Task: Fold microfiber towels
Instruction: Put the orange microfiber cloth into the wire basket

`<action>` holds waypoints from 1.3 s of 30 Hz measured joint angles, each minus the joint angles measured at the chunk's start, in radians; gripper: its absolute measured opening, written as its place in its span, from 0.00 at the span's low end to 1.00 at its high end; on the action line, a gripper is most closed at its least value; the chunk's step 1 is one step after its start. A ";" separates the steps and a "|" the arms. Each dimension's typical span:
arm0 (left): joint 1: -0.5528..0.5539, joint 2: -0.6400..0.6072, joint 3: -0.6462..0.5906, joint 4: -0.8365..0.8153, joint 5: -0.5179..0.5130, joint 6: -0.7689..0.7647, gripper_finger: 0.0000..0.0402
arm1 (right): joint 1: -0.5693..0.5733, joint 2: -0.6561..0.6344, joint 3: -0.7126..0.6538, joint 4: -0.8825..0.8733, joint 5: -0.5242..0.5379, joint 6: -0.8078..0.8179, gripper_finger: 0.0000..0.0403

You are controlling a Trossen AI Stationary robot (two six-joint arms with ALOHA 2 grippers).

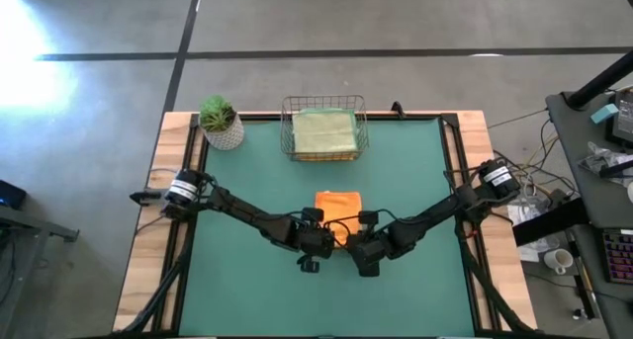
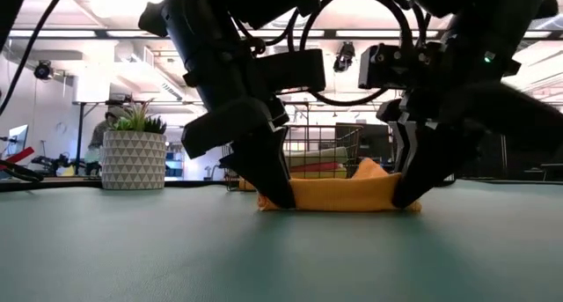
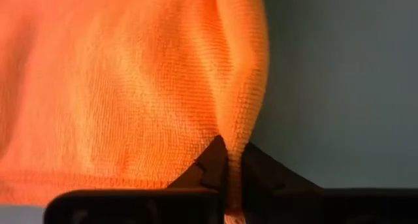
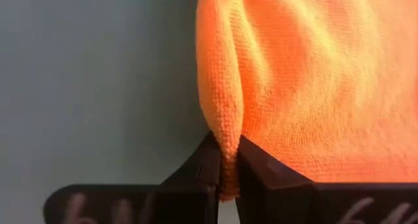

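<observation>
High view: green table [image 1: 237,230], basket [image 1: 324,131] holding sage towel [image 1: 324,131] at far edge; orange towel [image 1: 338,212] at centre, near corners pinched by left claw [image 3: 227,160] and right claw [image 4: 226,160], both clamped.

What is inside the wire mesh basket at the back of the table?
The wire mesh basket holds a pale sage green towel lying flat on top, with an orange edge showing at its near side. Red and yellow-orange folded cloths show beneath that towel.

One orange towel [image 1: 337,205], one pale green towel [image 1: 324,131], one basket [image 1: 289,131], one plant [image 1: 219,115], two arms
</observation>
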 joint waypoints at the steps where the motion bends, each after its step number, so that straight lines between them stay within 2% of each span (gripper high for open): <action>1: 0.000 -0.002 0.004 -0.008 0.002 0.000 0.02 | -0.001 -0.001 0.010 -0.006 -0.015 0.000 0.03; 10: -0.001 -0.102 0.082 -0.132 0.109 -0.053 0.03 | 0.000 -0.003 0.198 -0.253 -0.033 -0.038 0.03; 16: 0.000 -0.193 0.126 -0.256 0.108 -0.053 0.03 | -0.006 -0.047 0.274 -0.318 -0.017 -0.095 0.03; 21: 0.007 -0.265 0.136 -0.274 0.105 -0.053 0.03 | -0.028 -0.128 0.333 -0.380 0.040 -0.117 0.03; 30: 0.083 -0.400 0.181 -0.360 -0.035 -0.008 0.03 | -0.168 -0.279 0.408 -0.404 0.046 -0.147 0.03; 33: 0.123 -0.453 0.186 -0.369 -0.063 0.059 0.03 | -0.223 -0.308 0.438 -0.407 0.047 -0.178 0.03; 39: 0.216 -0.519 0.199 -0.358 -0.215 0.244 0.03 | -0.348 -0.319 0.527 -0.395 0.051 -0.266 0.03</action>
